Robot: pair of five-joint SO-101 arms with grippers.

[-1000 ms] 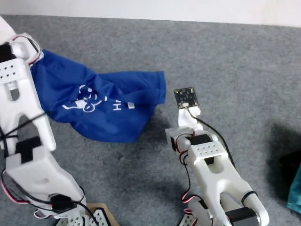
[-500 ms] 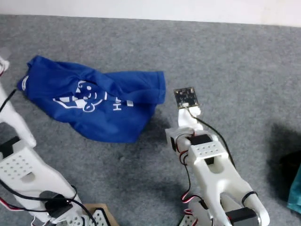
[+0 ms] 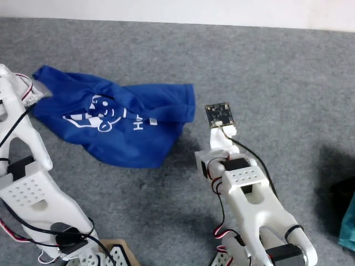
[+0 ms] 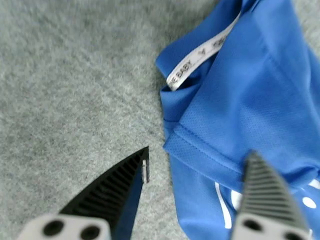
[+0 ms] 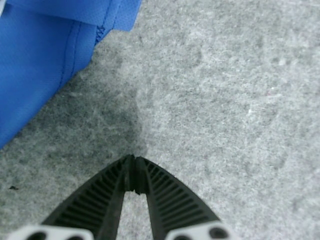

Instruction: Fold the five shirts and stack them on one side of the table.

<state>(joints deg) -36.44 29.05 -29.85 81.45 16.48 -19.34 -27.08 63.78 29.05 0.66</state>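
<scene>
A blue shirt (image 3: 119, 124) with white print lies crumpled on the grey carpeted table at the back left. In the left wrist view its collar with a white label (image 4: 200, 60) lies just past my left gripper (image 4: 199, 161), which is open, one finger over bare carpet and the other over the blue cloth (image 4: 250, 95). In the high view the left arm (image 3: 25, 166) stands at the shirt's left end. My right gripper (image 5: 134, 172) is shut on nothing, over bare carpet beside the shirt's edge (image 5: 45, 45). The right arm (image 3: 244, 185) stands right of the shirt.
A teal cloth (image 3: 348, 221) shows at the right edge beside a dark patch (image 3: 337, 191). A wooden block (image 3: 121, 250) sits by the left arm's base. Bare grey carpet (image 3: 277, 72) spreads over the back right.
The left arm, which stood over the shirt's left end, swung off to the left and has come back to that end. The shirt's left end now lies flatter. The right arm kept still.
</scene>
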